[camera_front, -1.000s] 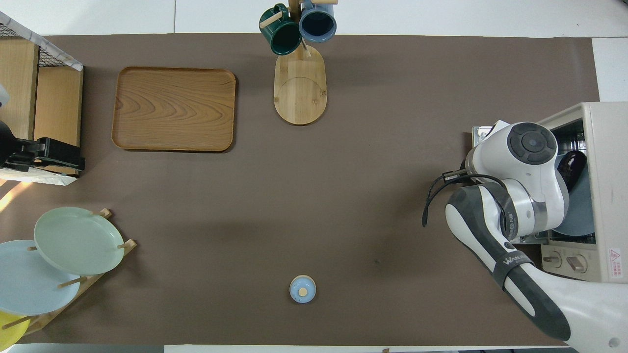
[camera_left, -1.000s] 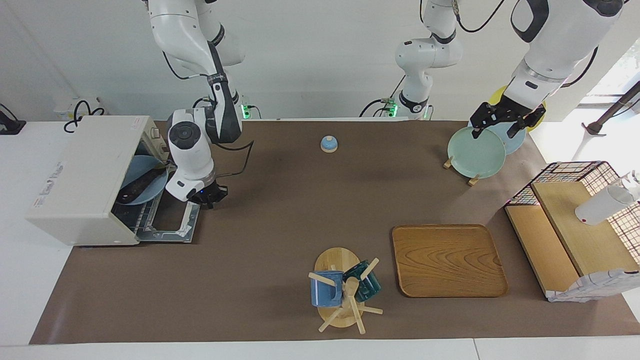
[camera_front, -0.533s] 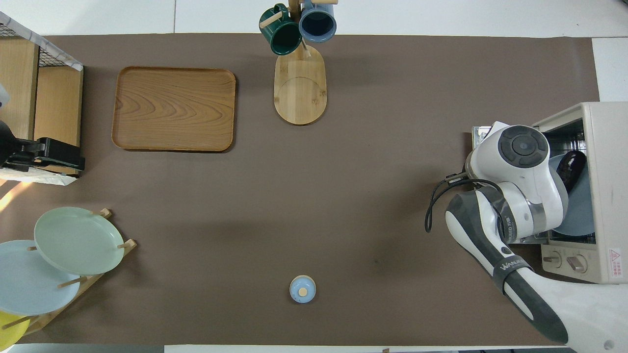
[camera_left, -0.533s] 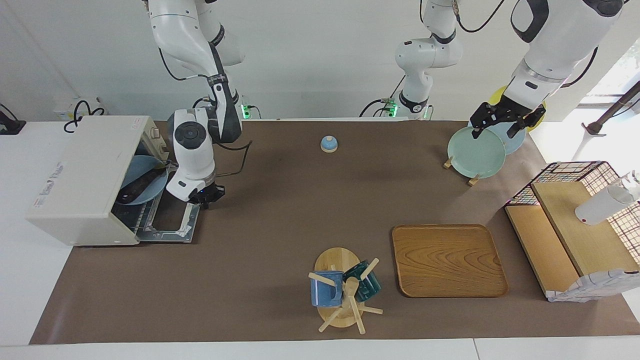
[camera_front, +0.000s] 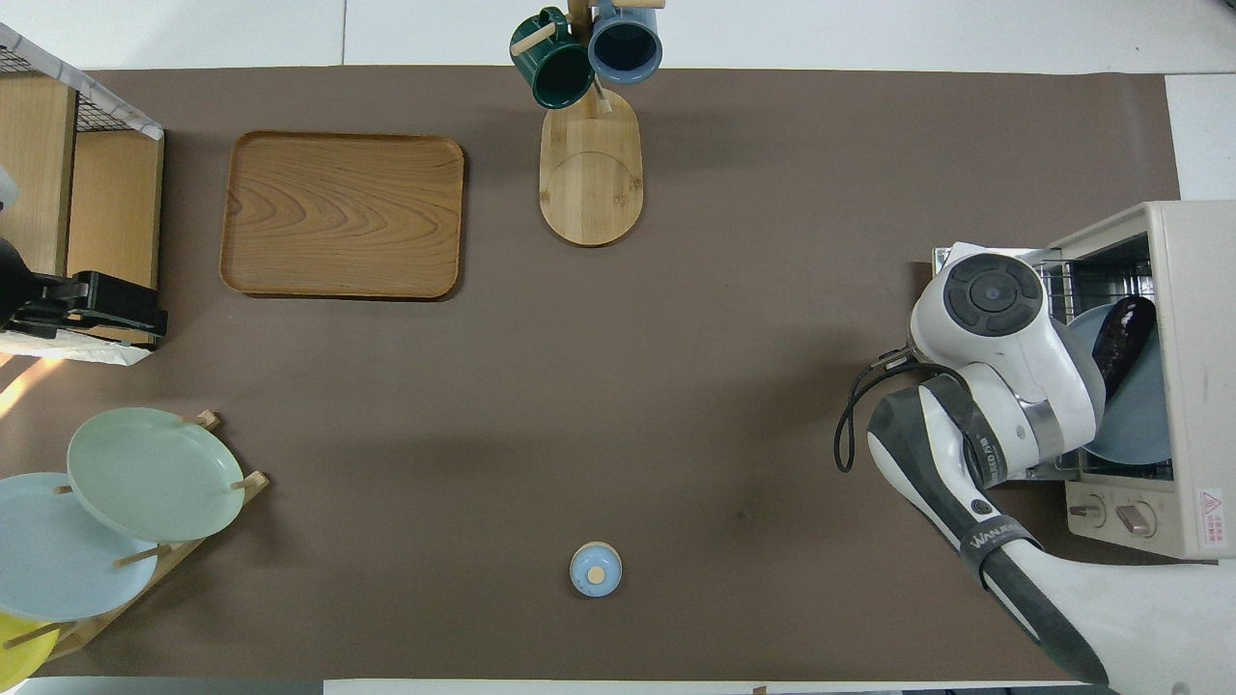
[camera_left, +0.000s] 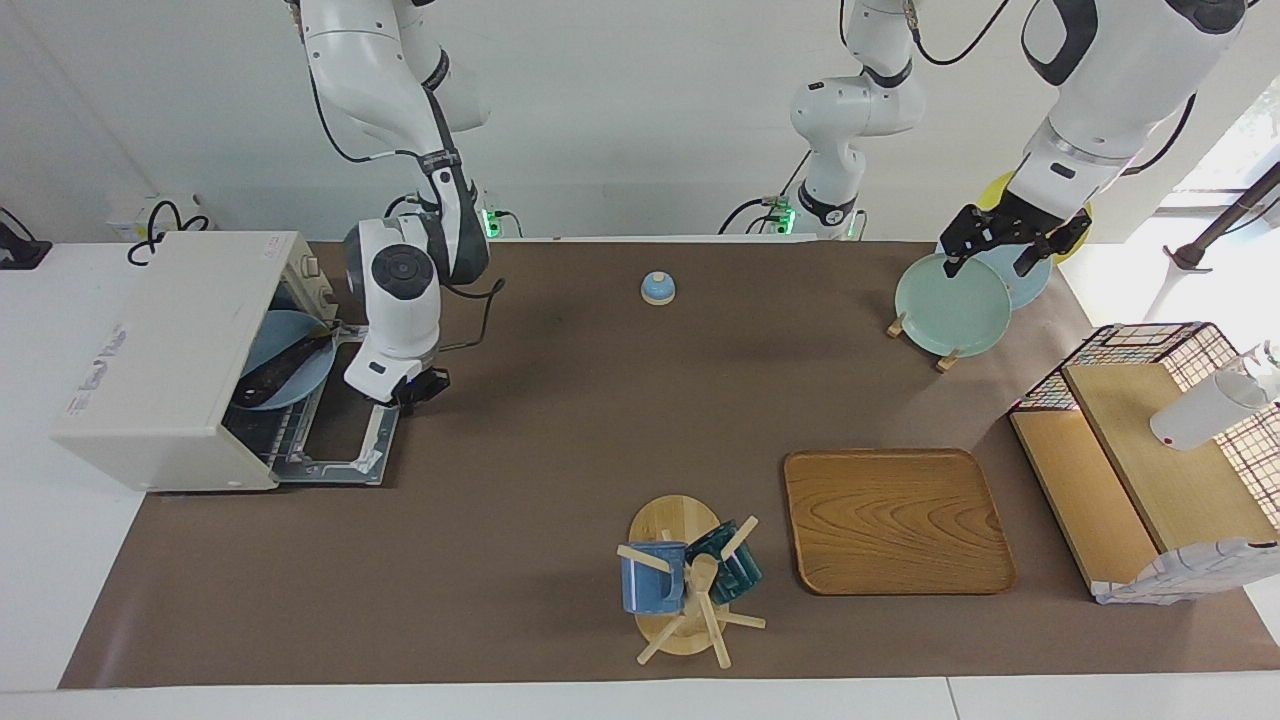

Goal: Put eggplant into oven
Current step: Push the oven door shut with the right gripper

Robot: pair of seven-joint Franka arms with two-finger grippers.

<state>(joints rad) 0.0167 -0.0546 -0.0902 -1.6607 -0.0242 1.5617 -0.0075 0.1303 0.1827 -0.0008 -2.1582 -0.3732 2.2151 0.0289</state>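
facing view: the eggplant (camera_left: pixel 283 370) lies on a blue plate (camera_left: pixel 262 352) inside the toaster oven (camera_left: pixel 170 355), door down. the right gripper (camera_left: pixel 420 388), fingers together, hangs over the door's 3 o'clock edge. the left gripper (camera_left: pixel 1000 240), fingers apart, waits over the green plate (camera_left: pixel 950 305).

overhead view: the eggplant (camera_front: pixel 1125 333) shows inside the oven (camera_front: pixel 1193 376); the right arm hides its gripper.

The right arm (camera_front: pixel 995 560) bears white lettering on its dark forearm band, seemingly "WANLI" or similar. The oven (camera_front: pixel 1193 367) carries a small red-and-white warning label by its knobs and grey lettering on top, both too small to read.
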